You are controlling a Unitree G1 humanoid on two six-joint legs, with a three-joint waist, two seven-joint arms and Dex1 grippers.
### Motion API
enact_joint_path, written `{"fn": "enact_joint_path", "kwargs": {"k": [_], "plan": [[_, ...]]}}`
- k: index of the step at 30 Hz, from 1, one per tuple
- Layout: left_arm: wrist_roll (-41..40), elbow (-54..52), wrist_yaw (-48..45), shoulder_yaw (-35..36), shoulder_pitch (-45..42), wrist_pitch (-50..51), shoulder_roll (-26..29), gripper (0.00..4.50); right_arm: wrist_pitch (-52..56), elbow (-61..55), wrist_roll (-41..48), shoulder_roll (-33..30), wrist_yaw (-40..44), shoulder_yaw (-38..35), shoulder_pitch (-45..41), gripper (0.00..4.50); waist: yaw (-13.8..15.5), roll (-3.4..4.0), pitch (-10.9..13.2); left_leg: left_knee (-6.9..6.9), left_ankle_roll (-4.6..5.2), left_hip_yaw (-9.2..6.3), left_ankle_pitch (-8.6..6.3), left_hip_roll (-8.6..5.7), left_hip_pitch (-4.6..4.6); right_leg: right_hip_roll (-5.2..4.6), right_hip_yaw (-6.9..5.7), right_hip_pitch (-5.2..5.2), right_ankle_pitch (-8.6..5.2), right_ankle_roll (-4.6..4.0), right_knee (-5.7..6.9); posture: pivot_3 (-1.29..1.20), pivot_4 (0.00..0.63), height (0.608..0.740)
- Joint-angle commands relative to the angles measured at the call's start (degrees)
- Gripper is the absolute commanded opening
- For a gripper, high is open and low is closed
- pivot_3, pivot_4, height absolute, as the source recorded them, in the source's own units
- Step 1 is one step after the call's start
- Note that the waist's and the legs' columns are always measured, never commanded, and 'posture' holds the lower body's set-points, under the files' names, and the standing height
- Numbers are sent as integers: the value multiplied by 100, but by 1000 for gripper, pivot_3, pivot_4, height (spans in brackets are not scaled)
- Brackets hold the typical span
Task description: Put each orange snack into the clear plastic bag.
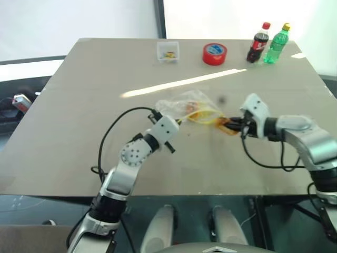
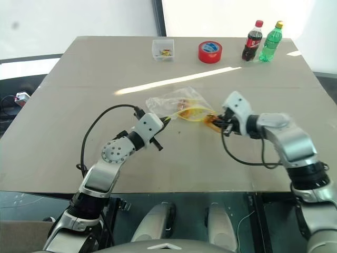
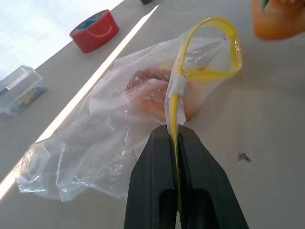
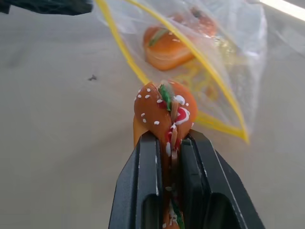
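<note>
Your right end effector is pinching one orange snack, a little burger-shaped piece held edge-up between the two black fingers, right at the mouth of the clear plastic bag. Your left end effector is pressed together on the bag's yellow seal strip, lifting that edge so the strip bows into an open loop. The rest of the bag lies crumpled on the counter between your two arms.

The other orange snack already sits inside the bag, visible through the plastic, so you are on the second and last one, at the insertion step.

From the right wrist view, the held snack is just outside the yellow rim, with the opening directly ahead of it. I judge the next move to be a short push forward through the loop, deep enough that the snack clears the seal strip before you let go. Keep the left grip steady; if that edge sags, the mouth may collapse and the snack could land on the counter instead. Watch that the snack's edge does not snag the strip and drag the bag along.

At the far side of the counter stand a small clear box, a red tape roll and two bottles, well apart from your work.
</note>
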Motion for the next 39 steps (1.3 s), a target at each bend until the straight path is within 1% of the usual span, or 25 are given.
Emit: {"fn": "enact_joint_path", "kwargs": {"k": [1,7,9,15,17,19,20,23,25,27,30,32,34,36,39], "plan": [[-77,-196,-62,4,-67,-189,25,0,-316,423,-284,283,-76,115,-518,26,-1,0,0,0,0,-1,0,0,0,0,-1,0,0,0,0,0,150,740],[-118,-375,-316,-178,41,-356,48,0,-754,1128,-710,736,-122,323,-1001,26,-2,0,0,-2,0,-4,0,-1,0,1,-2,-1,0,-1,1,0,150,740],[-166,-391,-383,-229,57,-438,26,0,-1054,1282,-904,951,-277,396,-1103,26,-6,1,0,-2,0,-4,0,-1,-1,1,-1,-2,0,-1,1,0,150,740],[-245,-351,-490,-297,60,-535,-6,0,-3074,1964,-1821,1517,-1180,604,-1122,26,-25,1,0,-4,-1,-3,0,-1,0,2,-1,-6,1,-1,7,0,150,740],[-258,-337,-478,-270,46,-533,-15,0,-3687,2229,-1943,1668,-1386,562,-1071,26,-26,1,0,-4,-1,-3,0,-1,1,2,0,-6,1,-1,7,0,150,740],[-273,-298,-467,-235,23,-544,-14,0,-4090,2486,-2015,1795,-1522,518,-1021,1044,-24,1,0,-4,-1,-2,0,-2,2,2,0,-6,1,-2,7,0,150,740],[-291,-284,-451,-210,23,-540,-26,0,-4212,2602,-2090,1822,-1585,534,-1006,1359,-23,1,0,-4,-1,-3,0,-2,2,2,0,-6,1,-2,7,0,150,740],[-413,-261,-356,-101,17,-436,-144,0,-4515,2852,-2341,1844,-1759,612,-881,2649,-16,1,0,-4,-1,-3,0,-2,2,2,0,-5,1,-2,8,0,150,740],[-532,-276,-272,12,3,-305,-250,0,-4469,2739,-2259,1838,-1582,576,-735,3541,-16,1,0,-4,-1,-4,0,-2,2,2,0,-5,1,-2,8,0,150,740],[-718,-303,-143,201,-22,-88,-396,0,-4255,2504,-1990,1796,-1317,392,-627,3541,-21,2,0,-4,-1,-4,0,-2,2,2,0,-5,1,-2,8,0,150,740],[-891,-286,11,435,-81,117,-529,0,-3556,2039,-1256,1592,-673,-19,-553,3541,-44,2,1,-4,-1,-8,0,-2,3,3,3,-5,1,-2,14,0,150,740],[-995,-287,92,551,-103,250,-595,0,-2989,1464,-724,1045,227,-167,-379,3541,-17,5,2,-2,-1,-10,0,-2,3,3,2,-4,1,-2,14,0,150,740],[-1028,-283,114,577,-119,302,-601,0,-2554,1077,-420,557,806,-250,-248,3541,8,4,2,0,0,-13,0,-4,2,2,-6,3,1,-1,7,0,150,740],[-1050,-276,122,587,-125,332,-612,0,-2350,963,-348,198,1088,-296,-176,3541,10,4,2,1,0,-12,0,-5,2,1,-7,5,1,-1,5,0,150,740],[-1093,-267,143,604,-131,372,-641,0,-2451,1155,-580,-45,1100,-275,-180,3541,-35,2,0,0,0,-6,0,-2,6,2,-4,5,0,-1,7,0,150,740]]}}
